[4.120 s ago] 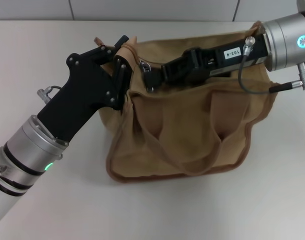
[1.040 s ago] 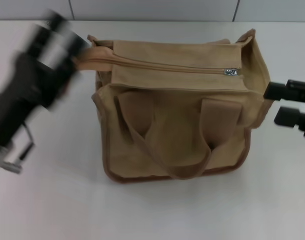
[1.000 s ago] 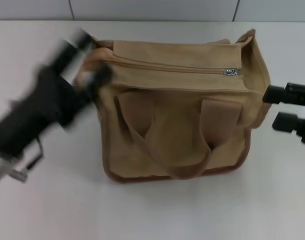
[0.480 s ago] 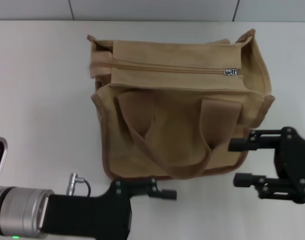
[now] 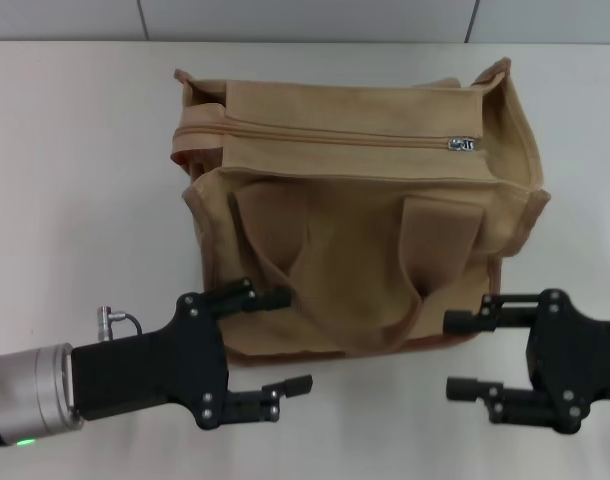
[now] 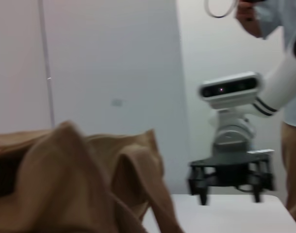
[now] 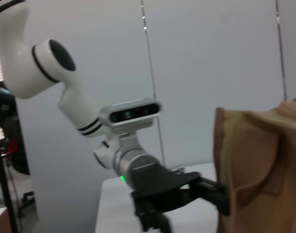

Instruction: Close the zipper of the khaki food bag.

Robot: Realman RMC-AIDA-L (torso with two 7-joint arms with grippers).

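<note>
The khaki food bag (image 5: pixel 325 215) stands in the middle of the white table, with its looped handle (image 5: pixel 370 335) hanging down the near side. The zipper (image 5: pixel 335 134) runs along the top panel as a joined line, and its silver slider (image 5: pixel 463 144) sits at the right end. My left gripper (image 5: pixel 285 340) is open and empty at the bag's near left corner. My right gripper (image 5: pixel 451 355) is open and empty at the bag's near right corner. The left wrist view shows bag fabric (image 6: pixel 65 184) and the right gripper (image 6: pixel 230 174) farther off.
The white table (image 5: pixel 85 150) stretches around the bag, with a grey wall behind it. The right wrist view shows the bag's side (image 7: pixel 259 165) and the left arm's gripper (image 7: pixel 187 194). A person (image 6: pixel 284 145) stands beyond the table in the left wrist view.
Both arms have left the bag's top and ends and come down to its near side. The slider now sits at the right end and the bag stands squared up.
</note>
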